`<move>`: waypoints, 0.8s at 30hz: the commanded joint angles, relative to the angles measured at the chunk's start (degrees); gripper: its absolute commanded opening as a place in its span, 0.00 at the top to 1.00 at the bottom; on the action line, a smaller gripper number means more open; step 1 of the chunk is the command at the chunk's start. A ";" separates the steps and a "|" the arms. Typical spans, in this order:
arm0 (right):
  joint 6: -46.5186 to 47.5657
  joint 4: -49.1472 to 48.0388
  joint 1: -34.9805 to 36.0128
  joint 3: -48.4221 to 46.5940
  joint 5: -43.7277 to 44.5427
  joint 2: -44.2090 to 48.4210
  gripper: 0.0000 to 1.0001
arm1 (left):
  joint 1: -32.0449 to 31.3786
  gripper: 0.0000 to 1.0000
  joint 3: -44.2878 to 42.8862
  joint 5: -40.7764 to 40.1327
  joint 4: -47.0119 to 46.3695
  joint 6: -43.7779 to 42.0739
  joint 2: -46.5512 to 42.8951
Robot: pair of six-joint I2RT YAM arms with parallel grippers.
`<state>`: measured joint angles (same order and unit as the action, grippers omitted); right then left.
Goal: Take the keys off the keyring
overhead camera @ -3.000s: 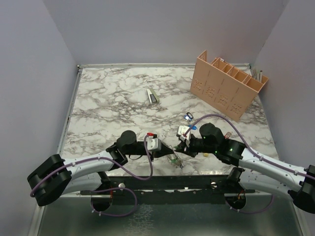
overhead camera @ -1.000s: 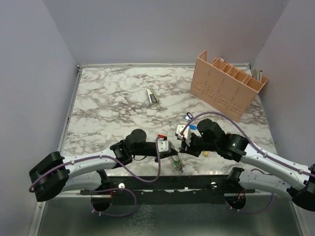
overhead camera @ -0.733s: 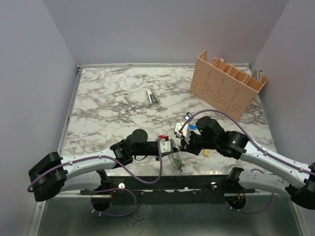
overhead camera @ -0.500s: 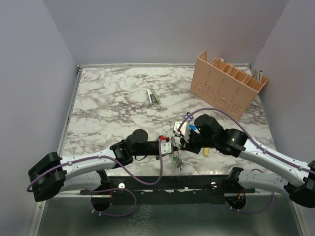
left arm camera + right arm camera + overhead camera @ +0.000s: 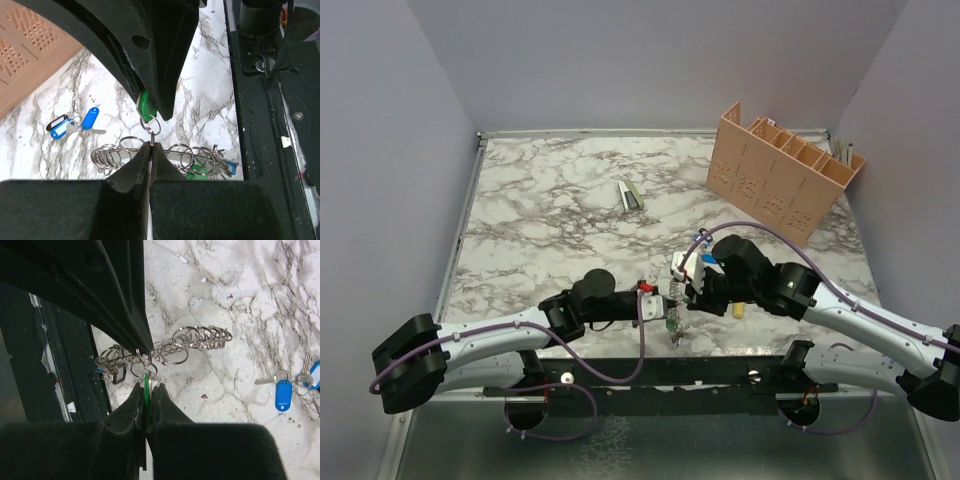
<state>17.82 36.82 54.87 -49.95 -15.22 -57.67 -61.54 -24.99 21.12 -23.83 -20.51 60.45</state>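
Observation:
The keyring [image 5: 170, 156] is a grey coiled metal band strung with several small split rings, seen edge-on just above the marble. My left gripper [image 5: 151, 145] is shut on its band. My right gripper [image 5: 146, 386] is shut on a green-headed key [image 5: 147, 381] that hangs from a small ring on the keyring [image 5: 167, 351]. In the top view the two grippers meet tip to tip near the table's front edge, left gripper [image 5: 665, 308] and right gripper [image 5: 686, 296], with the keyring [image 5: 674, 324] dangling below them. Another green head [image 5: 196, 170] and a blue one [image 5: 227, 165] hang at the ring's far end.
Two blue-headed keys [image 5: 283, 388] lie loose on the marble beside the right arm. An orange slotted organiser [image 5: 785, 172] stands at the back right. A small pale object [image 5: 630, 195] lies mid-table and a yellow piece [image 5: 738, 309] under the right arm. The table's dark front rail [image 5: 280, 100] is close.
Three seconds ago the grippers were already near each other; both have since turned a little. Over the last second both stayed shut and the keyring shifted slightly to the left.

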 commanded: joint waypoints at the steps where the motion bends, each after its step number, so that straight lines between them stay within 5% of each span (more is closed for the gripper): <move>1: -1.34 -4.49 0.48 3.29 2.20 2.74 0.99 | -0.12 1.00 2.88 0.49 -3.89 1.17 -2.13; 14: -7.99 -16.15 0.42 10.53 6.42 5.73 0.99 | 1.30 1.00 8.98 4.65 -15.69 6.71 -5.72; 24: -11.36 -22.10 0.50 13.82 6.43 7.21 0.99 | 1.42 1.00 10.26 -5.67 -16.99 9.98 -6.92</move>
<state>8.54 19.07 55.40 -37.21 -11.09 -51.75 -60.20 -15.53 20.18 -37.28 -12.62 54.78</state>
